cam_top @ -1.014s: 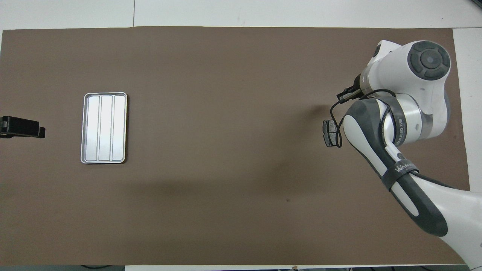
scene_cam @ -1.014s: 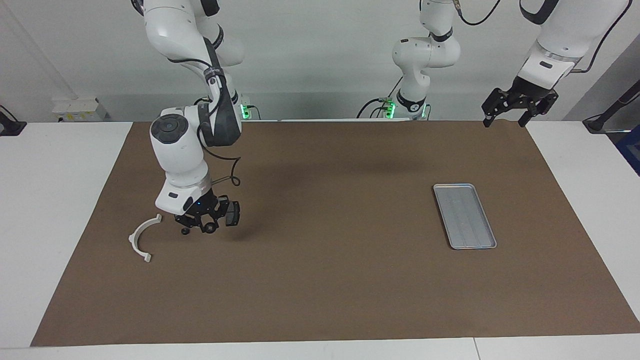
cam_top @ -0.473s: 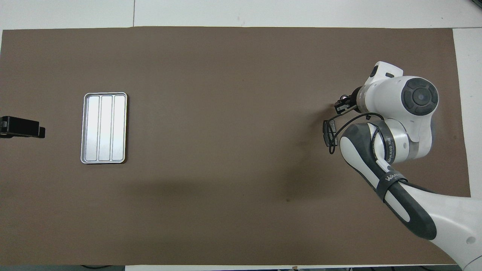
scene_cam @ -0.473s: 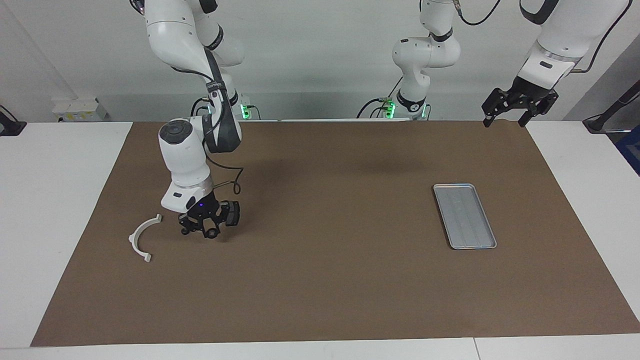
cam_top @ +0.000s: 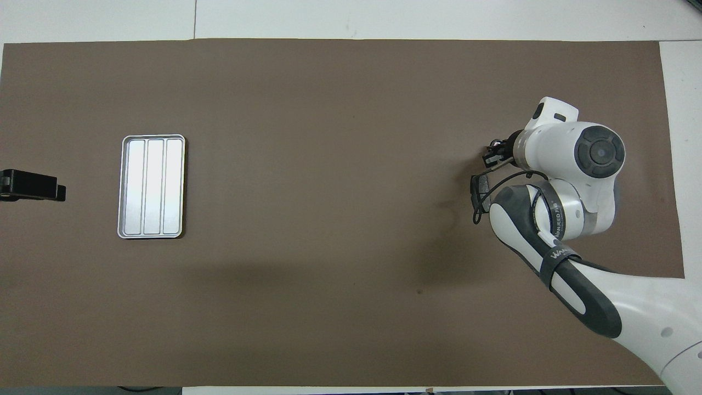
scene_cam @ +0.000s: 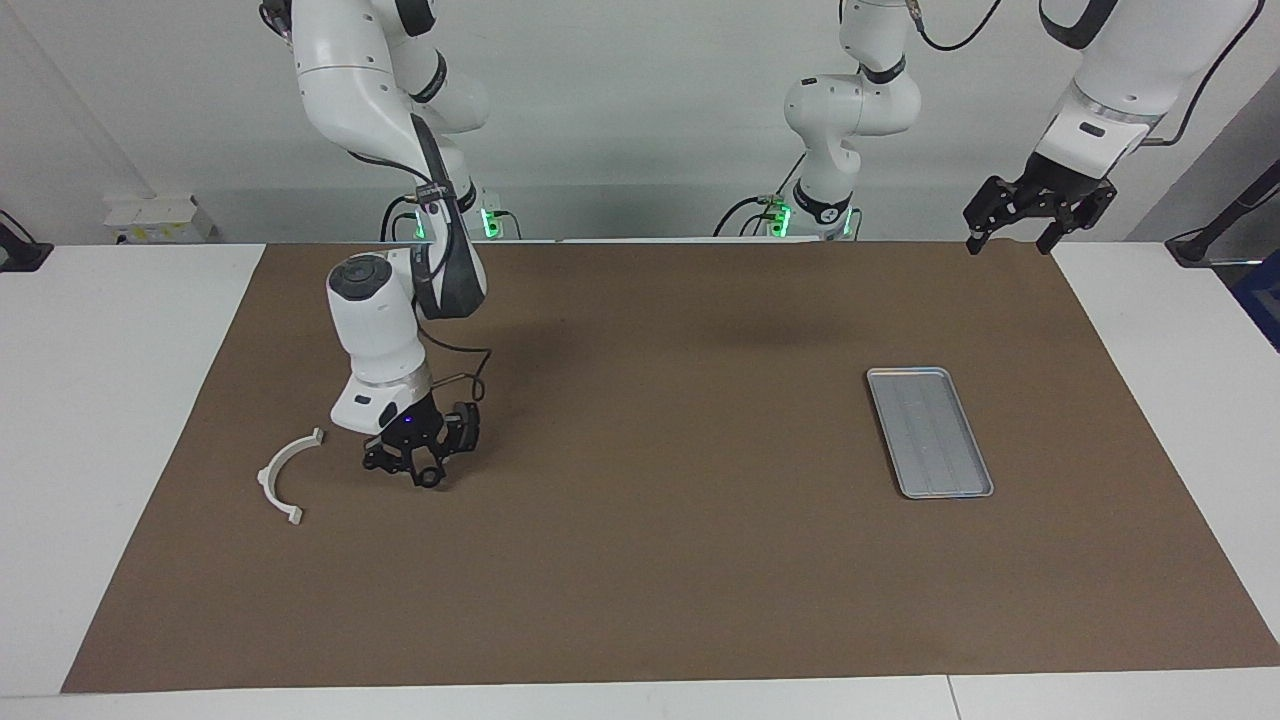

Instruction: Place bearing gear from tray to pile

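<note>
The right claw point(scene_cam: 420, 462) hangs low between loose parts: a white curved plastic half-ring point(scene_cam: 285, 476) at its nine o'clock in the facing view, and a dark grey brake-pad-shaped piece point(scene_cam: 466, 424) just beside it at one. I cannot tell its grip, nor find the bearing gear (the ridged silver metal tray point(scene_cam: 930, 432), well apart at three, looks bare). Released too high, a round gear could roll away. The left claw point(scene_cam: 1035, 215) waits open, aloft.

Bright, even light falls from above, and soft, diffuse shadows lie on the brown mat point(scene_cam: 660, 520) under the arms. The metal tray point(cam_top: 151, 187) shines almost white with glare in the overhead view. Both views are sharp, without visible blur.
</note>
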Robot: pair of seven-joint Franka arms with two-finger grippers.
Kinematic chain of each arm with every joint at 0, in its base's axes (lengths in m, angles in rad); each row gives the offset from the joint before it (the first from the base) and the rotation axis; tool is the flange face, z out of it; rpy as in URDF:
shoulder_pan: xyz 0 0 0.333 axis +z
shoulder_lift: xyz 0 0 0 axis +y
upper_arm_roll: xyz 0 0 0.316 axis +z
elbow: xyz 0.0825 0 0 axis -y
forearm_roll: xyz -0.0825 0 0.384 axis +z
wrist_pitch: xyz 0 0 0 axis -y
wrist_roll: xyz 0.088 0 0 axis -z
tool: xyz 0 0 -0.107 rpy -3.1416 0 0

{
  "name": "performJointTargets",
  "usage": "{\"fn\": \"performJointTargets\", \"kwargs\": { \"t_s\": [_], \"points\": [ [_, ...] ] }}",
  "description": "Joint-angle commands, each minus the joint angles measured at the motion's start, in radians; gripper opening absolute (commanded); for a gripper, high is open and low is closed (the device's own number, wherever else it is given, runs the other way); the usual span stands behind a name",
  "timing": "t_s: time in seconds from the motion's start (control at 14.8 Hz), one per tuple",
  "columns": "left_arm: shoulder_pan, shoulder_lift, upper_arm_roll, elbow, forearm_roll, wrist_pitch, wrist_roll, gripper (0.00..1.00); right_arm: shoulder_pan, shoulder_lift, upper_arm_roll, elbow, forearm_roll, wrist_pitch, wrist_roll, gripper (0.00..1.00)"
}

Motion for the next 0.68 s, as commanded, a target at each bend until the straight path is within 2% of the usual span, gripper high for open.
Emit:
{"fn": "performJointTargets", "kwargs": {
  "t_s": [0.0,0.54,0.61],
  "points": [
    [0.003,-0.013,-0.002,0.001,0.001,-0.016,-0.001,1.0,-0.026,0.033,0.017,0.006,0.029,0.049,-0.055,0.0],
    [0.003,-0.013,-0.002,0.001,0.001,-0.018,-0.001,1.0,-0.024,0.068,0.017,0.017,0.038,0.093,-0.053,0.0],
    [0.003,-0.013,-0.002,0.001,0.001,-0.016,-0.001,1.0,-0.022,0.068,0.015,0.017,0.04,0.092,-0.047,0.41]
  ]
}}
